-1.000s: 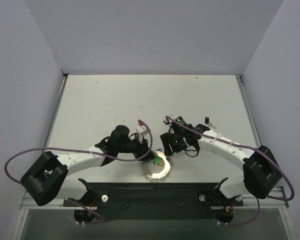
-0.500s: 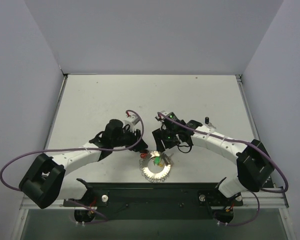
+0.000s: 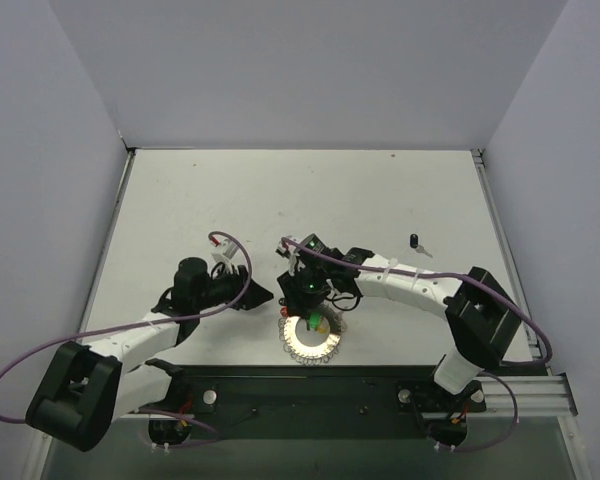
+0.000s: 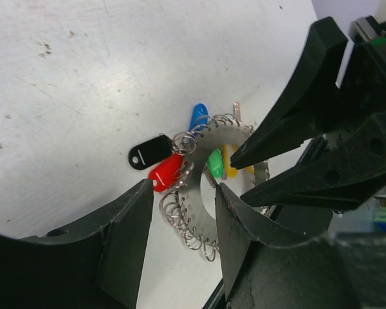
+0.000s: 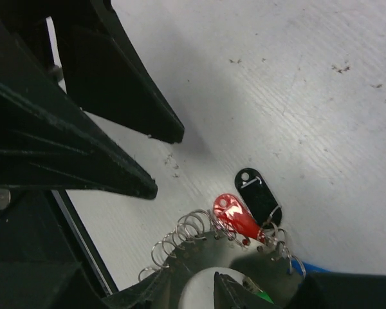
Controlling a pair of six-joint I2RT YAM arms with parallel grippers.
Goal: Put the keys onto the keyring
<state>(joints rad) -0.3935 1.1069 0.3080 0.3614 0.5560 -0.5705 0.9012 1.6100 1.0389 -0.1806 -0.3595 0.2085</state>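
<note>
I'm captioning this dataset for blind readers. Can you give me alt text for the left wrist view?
A silvery toothed keyring lies on a white table, with black, red and blue keys at its rim and green and yellow ones by its hole. The left gripper frames it with open fingers; the right gripper reaches in, tips parted over the hole.

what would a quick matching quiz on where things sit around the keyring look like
Things:
1 green key
2 black key
3 left gripper
4 right gripper

Places:
a over the keyring
b lying just outside the rim, by the red key
c at the ring's centre hole
d left of the ring, not over it

Pairs: 1-c, 2-b, 3-d, 4-a
</note>
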